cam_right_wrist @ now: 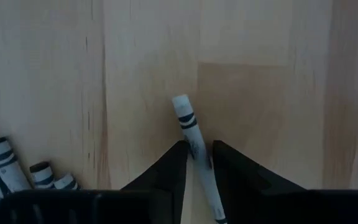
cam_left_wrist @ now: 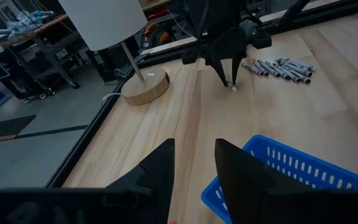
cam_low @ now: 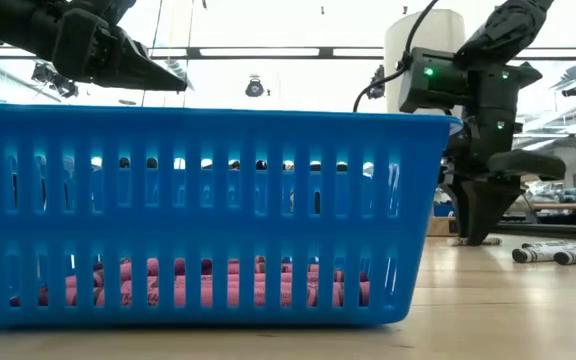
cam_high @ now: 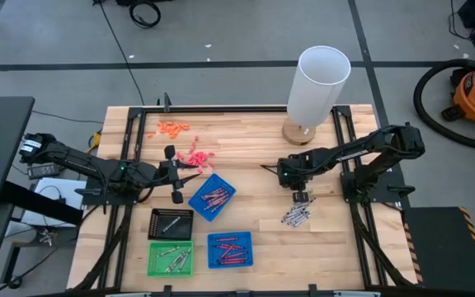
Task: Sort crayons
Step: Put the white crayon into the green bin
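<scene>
My right gripper (cam_high: 302,199) points down at the table just beyond a pile of grey-silver crayons (cam_high: 296,216) and is closing on one grey-silver crayon (cam_right_wrist: 188,127). It also shows in the left wrist view (cam_left_wrist: 231,83). My left gripper (cam_high: 193,172) is open and empty, held level above the table beside a tilted blue tray (cam_high: 212,196) that holds red crayons. The pile lies flat on the wood (cam_left_wrist: 281,67). My right gripper has the grey-silver crayon between its two fingers at about mid-length (cam_right_wrist: 196,148). The fingers come from above, pointing down, and lie across the crayon. One end (cam_right_wrist: 180,101) sticks out past the fingertips. The fingertips are at table level; whether the crayon is lifted, I cannot tell.
A black tray (cam_high: 171,223), a green tray (cam_high: 171,257) with grey crayons and a second blue tray (cam_high: 230,250) with red crayons stand near the front. Pink and orange bits (cam_high: 193,157) lie at the far left. A white cylinder (cam_high: 320,78) on a wooden base stands at the back.
</scene>
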Robot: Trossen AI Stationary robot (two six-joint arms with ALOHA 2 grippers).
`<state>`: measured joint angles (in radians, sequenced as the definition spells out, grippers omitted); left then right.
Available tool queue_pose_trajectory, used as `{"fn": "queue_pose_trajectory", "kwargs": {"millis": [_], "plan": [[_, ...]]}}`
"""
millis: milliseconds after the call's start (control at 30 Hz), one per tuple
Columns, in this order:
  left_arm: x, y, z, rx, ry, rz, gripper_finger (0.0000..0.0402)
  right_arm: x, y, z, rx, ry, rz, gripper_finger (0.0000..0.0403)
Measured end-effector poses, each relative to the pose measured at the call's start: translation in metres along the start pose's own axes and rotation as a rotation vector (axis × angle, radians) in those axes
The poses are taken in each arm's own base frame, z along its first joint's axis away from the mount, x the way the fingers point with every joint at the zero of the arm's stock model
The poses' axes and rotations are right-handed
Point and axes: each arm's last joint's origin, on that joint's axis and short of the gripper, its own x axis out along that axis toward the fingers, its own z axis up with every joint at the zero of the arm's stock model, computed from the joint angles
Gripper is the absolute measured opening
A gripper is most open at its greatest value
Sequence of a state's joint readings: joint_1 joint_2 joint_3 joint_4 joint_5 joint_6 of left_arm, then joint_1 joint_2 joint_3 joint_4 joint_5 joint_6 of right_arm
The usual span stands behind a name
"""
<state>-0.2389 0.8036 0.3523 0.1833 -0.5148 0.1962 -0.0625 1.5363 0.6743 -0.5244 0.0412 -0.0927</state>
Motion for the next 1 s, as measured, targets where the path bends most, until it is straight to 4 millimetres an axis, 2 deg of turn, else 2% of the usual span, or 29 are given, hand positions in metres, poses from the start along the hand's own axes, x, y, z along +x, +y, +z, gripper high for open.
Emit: {"fn": "queue_pose_trajectory", "kwargs": {"millis": [200,333,433,567,800,1000], "plan": [[0.000,0.000,0.000,0.001,0.000,0.000,0.0126,-0.008,-0.001,0.005,-0.006,-0.068,-0.011,0.0054],[0.000,-0.001,0.000,-0.012,-0.010,-0.050,0.0126,-0.011,-0.003,0.015,-0.005,-0.179,-0.034,0.0019],[0.000,-0.004,0.001,-0.012,-0.024,-0.122,0.0126,-0.013,-0.003,0.021,-0.003,-0.242,-0.040,0.0016],[0.000,-0.004,0.003,-0.022,-0.045,-0.131,0.0126,-0.020,-0.005,0.034,0.032,-0.331,-0.050,0.0024],[0.000,-0.003,0.005,-0.040,-0.065,-0.111,0.0126,-0.051,-0.001,0.076,0.048,-0.735,-0.093,0.0033],[0.000,-0.001,0.007,-0.104,-0.072,-0.052,0.0144,-0.079,0.003,0.100,0.026,-1.110,-0.134,0.0033]]}}
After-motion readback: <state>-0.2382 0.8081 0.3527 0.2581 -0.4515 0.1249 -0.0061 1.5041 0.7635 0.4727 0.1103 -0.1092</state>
